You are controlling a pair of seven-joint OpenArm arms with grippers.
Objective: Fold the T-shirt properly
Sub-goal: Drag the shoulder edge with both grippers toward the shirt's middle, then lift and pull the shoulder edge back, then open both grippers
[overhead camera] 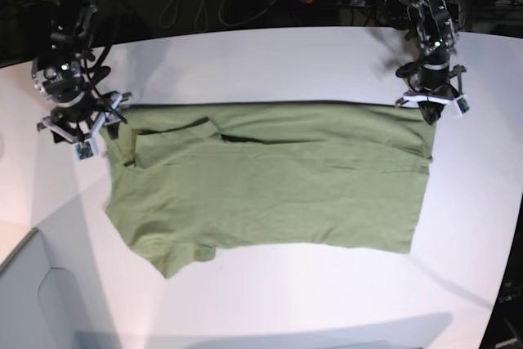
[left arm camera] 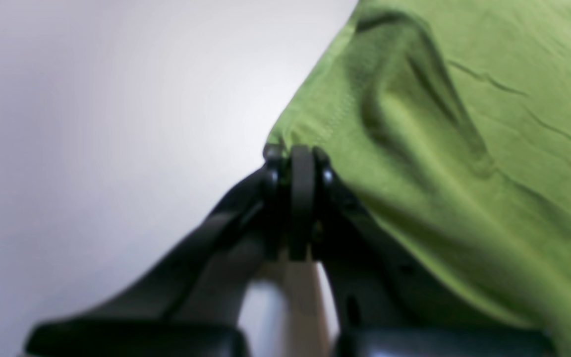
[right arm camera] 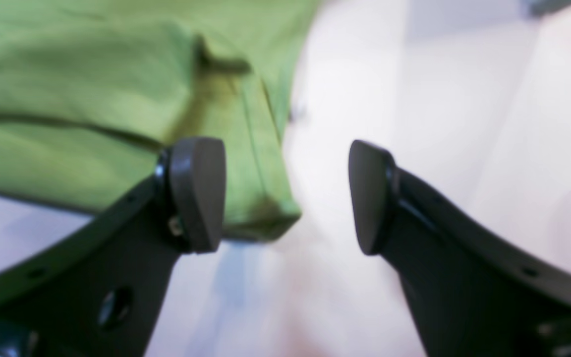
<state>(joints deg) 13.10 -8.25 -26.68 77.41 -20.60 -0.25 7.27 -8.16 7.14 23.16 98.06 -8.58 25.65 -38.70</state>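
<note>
Base view first: the T-shirt (overhead camera: pixel 278 181) lies spread across the middle of the white table (overhead camera: pixel 245 55), with one long edge already turned over along the far side, hem out at 3 o'clock and collar end at 9 o'clock. The left gripper (overhead camera: pixel 431 104) sits at roughly 2 o'clock of the cloth, right on the far hem corner. On the left wrist camera the jaws are pressed together with the green edge of the T-shirt (left arm camera: pixel 464 148) meeting them at the tips, so it looks pinched on that corner, though the blur hides how much cloth is caught. Over at 10 o'clock, the right gripper (overhead camera: pixel 82 132) hangs just beside the sleeve end; its wrist view shows the right gripper (right arm camera: pixel 288 196) spread wide, holding nothing, one pad over the folded green corner and the other over bare table. This fabric reads as thin, soft and light. It will sag, drag and wrinkle if lifted by one point, so matching corner grips at both ends look the sensible hold, taking both layers together.
</note>
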